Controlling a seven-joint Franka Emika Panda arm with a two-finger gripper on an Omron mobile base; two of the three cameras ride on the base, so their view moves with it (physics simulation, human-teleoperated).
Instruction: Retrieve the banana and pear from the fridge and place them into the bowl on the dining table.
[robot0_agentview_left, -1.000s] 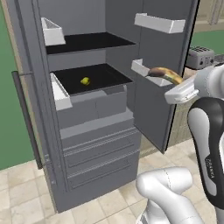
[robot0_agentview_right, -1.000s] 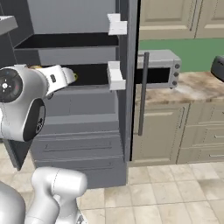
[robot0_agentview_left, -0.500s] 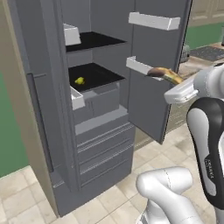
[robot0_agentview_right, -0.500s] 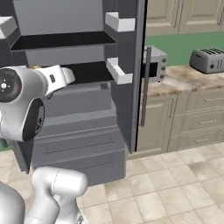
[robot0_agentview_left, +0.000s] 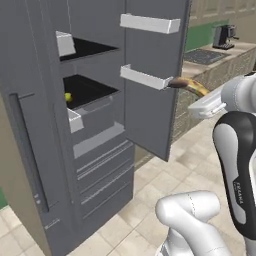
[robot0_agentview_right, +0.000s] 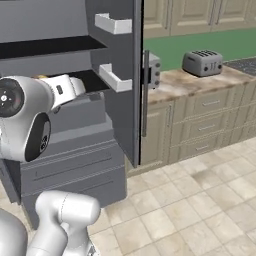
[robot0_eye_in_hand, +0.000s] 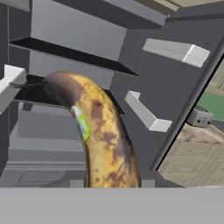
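**Yellow-brown banana out of the fridge, pear left behind**

Clamped in the shut claw (robot0_agentview_left: 196, 96), banana (robot0_agentview_left: 189, 86) pokes just past the edge of the open fridge (robot0_agentview_left: 100, 125) door. Best carried level, grip kept firm, swung well clear of the door bins before heading for the bowl. Pear (robot0_agentview_left: 67, 97) sits on the middle shelf inside the fridge. Compared with a second ago: whole scene shifted as the base turned; fridge seen more side-on, toaster (robot0_agentview_right: 202, 62) now beside it on the bench (robot0_agentview_right: 200, 82).
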